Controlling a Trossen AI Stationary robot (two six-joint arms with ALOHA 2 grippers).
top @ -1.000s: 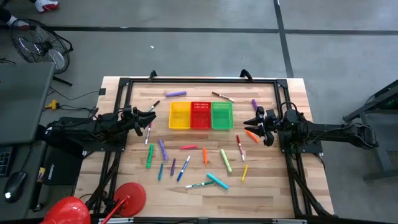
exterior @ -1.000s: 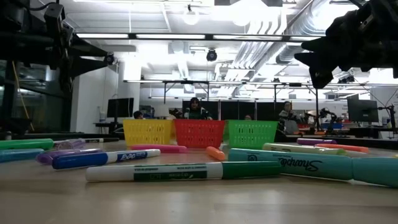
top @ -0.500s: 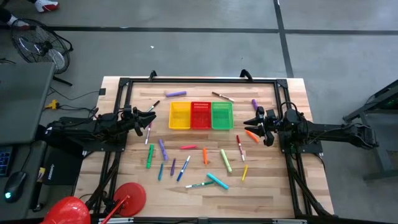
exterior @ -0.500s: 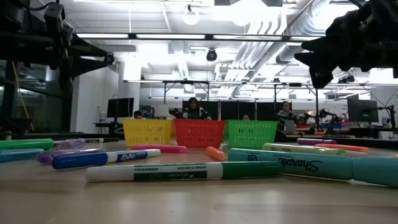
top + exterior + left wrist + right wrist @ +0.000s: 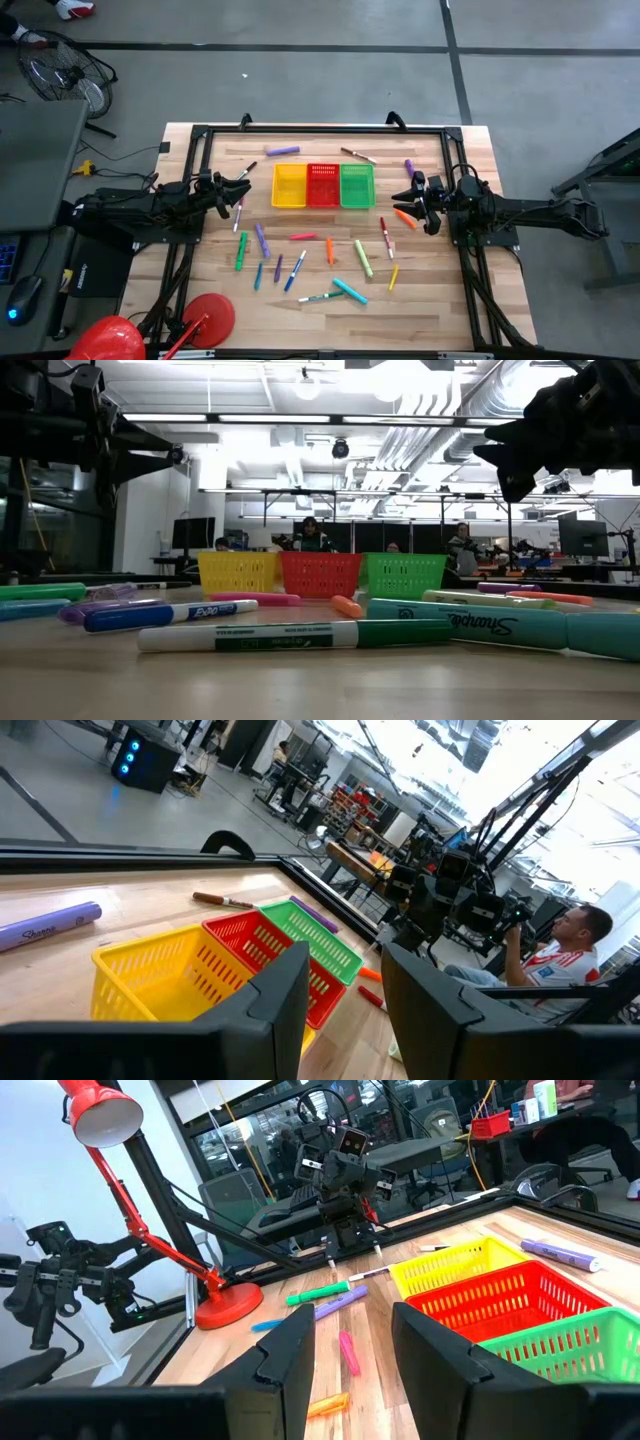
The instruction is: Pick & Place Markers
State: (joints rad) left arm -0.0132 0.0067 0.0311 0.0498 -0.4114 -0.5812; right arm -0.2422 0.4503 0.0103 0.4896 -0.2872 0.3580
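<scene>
Several markers lie flat on the wooden table: a purple one (image 5: 283,151) beyond the baskets, orange ones (image 5: 404,217) below my right gripper, green (image 5: 362,258), teal (image 5: 349,291) and blue ones (image 5: 294,271) toward the near edge. My left gripper (image 5: 244,187) hovers open left of the yellow basket (image 5: 290,185). My right gripper (image 5: 399,193) hovers open right of the green basket (image 5: 356,185). Neither holds anything.
The yellow, red (image 5: 322,185) and green mesh baskets stand side by side at the table's middle far part. A red desk lamp (image 5: 205,318) sits at the near left corner. A black frame (image 5: 320,128) runs along the table's edges. People sit in the room behind.
</scene>
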